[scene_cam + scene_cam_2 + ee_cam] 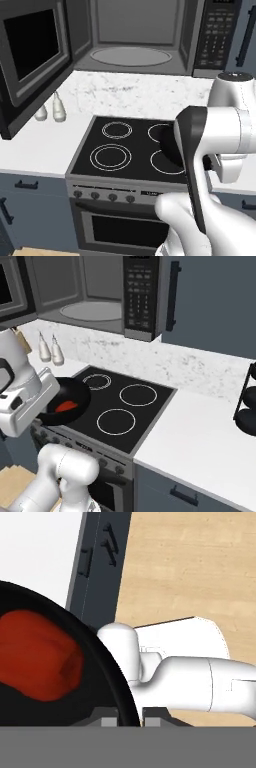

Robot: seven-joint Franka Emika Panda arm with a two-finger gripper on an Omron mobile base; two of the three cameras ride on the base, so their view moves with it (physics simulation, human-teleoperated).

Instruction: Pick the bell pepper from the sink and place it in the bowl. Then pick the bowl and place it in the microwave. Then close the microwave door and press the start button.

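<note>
The black bowl [75, 393] hangs just above the front left of the stove, level, with the red bell pepper [66, 406] lying in it. In the hand view the bowl [107, 677] and the bell pepper [40, 657] are close up, and my gripper [130, 718] is shut on the bowl's rim. Behind my arm an edge of the bowl [170, 145] shows. The microwave [131, 42] sits above and behind the stove with its grey cavity exposed. The microwave door [30, 55] is swung wide open to the left. Its keypad [215, 30] is on the right.
A black four-burner cooktop [117, 145] lies under the bowl, with an oven and knobs below. Two small shakers [59, 107] stand on the white counter at the left. A black tiered rack [247, 401] stands on the right counter. Dark cabinets flank the microwave.
</note>
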